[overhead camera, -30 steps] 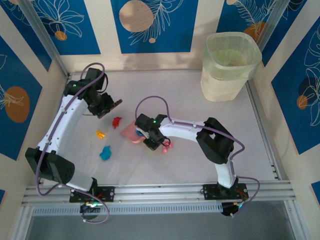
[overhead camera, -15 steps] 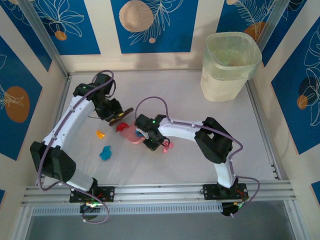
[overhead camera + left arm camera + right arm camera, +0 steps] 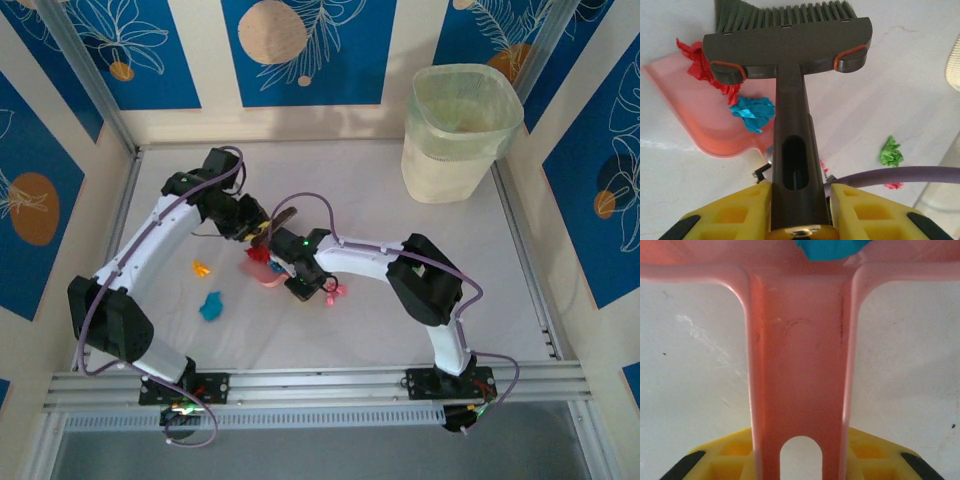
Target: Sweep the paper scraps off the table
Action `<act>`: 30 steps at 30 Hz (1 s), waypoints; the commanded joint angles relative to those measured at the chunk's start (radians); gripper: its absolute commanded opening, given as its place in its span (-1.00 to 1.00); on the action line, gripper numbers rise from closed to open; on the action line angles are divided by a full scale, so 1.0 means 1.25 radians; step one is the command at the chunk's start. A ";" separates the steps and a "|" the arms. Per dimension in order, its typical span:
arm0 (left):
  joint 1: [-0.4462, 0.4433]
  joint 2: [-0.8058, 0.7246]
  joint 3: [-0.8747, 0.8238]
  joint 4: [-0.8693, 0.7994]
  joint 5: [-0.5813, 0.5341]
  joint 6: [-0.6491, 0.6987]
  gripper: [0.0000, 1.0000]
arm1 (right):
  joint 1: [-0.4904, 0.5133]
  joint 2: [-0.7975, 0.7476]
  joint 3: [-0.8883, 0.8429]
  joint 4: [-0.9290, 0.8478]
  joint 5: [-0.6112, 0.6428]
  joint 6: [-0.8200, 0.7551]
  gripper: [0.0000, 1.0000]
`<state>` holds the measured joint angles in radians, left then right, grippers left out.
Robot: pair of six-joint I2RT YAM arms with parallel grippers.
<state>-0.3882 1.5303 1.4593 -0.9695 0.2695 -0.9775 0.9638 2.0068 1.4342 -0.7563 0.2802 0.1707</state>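
Across white counter (image 3: 380, 330), railed (image 3: 300, 380) at edges, open room rightward toward bin (image 3: 455, 130); pinching brush (image 3: 790, 40) with left gripper (image 3: 800, 196), dustpan (image 3: 797, 365) with right gripper (image 3: 800, 456).

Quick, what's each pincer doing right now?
Left pincer: closed, holding the black brush by its handle.
Right pincer: closed, holding the pink dustpan by its handle.

Crumpled coloured paper scraps (image 3: 210, 305) dot the white table (image 3: 360, 175).

The top camera overlooks the whole table (image 3: 350, 330) around the dustpan (image 3: 268, 277). Both wrist cameras view it closely (left its tray, right its handle).
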 commanded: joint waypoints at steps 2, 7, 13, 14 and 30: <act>-0.013 0.003 -0.009 0.034 0.068 -0.044 -1.00 | -0.017 -0.009 0.001 0.012 -0.026 0.034 -1.00; -0.013 0.007 0.011 0.041 0.071 -0.049 -1.00 | -0.033 -0.034 -0.023 0.023 -0.006 0.038 -1.00; -0.011 0.004 0.062 0.053 0.043 -0.049 -1.00 | -0.046 -0.062 -0.048 0.038 0.013 0.045 -1.00; -0.010 0.002 0.069 0.059 0.039 -0.050 -1.00 | -0.047 -0.068 -0.052 0.042 0.017 0.048 -1.00; 0.055 -0.141 0.105 0.223 -0.144 -0.021 -1.00 | -0.101 -0.146 0.026 -0.061 0.082 0.052 -1.00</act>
<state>-0.3462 1.4235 1.5482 -0.7589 0.1909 -1.0218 0.8669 1.8702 1.4033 -0.7643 0.3477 0.2195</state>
